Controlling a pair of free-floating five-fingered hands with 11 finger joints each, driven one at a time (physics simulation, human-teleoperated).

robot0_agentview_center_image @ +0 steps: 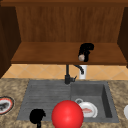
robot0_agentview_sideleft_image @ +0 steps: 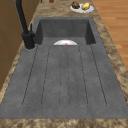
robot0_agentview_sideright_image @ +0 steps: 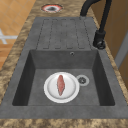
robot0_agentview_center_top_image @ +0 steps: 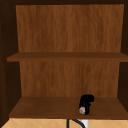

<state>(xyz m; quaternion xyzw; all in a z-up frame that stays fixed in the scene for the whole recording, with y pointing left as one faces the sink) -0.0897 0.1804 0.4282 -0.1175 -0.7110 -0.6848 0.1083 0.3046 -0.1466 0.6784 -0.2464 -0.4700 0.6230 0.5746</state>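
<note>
Red ball [robot0_agentview_center_image: 67,114] looms nearest at the sink's [robot0_agentview_center_image: 45,100] front edge beside the idle left robot hand [robot0_agentview_center_image: 37,116], while the right robot hand [robot0_agentview_center_image: 85,51], fingers curled round a small pale object [robot0_agentview_center_image: 81,57], hovers over the cabinet shelf [robot0_agentview_center_image: 45,53].

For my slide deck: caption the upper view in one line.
Right hand curled round a small pale ball at the front edge of the wooden cabinet's lower shelf.

Dark grey sink [robot0_agentview_sideright_image: 22,82] with ridged drainboard [robot0_agentview_sideleft_image: 65,80] and black faucet [robot0_agentview_sideright_image: 100,37]. White plate [robot0_agentview_sideright_image: 50,88] bearing a reddish piece [robot0_agentview_sideright_image: 60,84] lies in the basin beside the drain [robot0_agentview_sideright_image: 82,80]. Red ball [robot0_agentview_center_image: 67,114] sits at the front. 2 plates of food [robot0_agentview_sideleft_image: 81,9] rest on the countertop [robot0_agentview_sideleft_image: 110,53].
</note>
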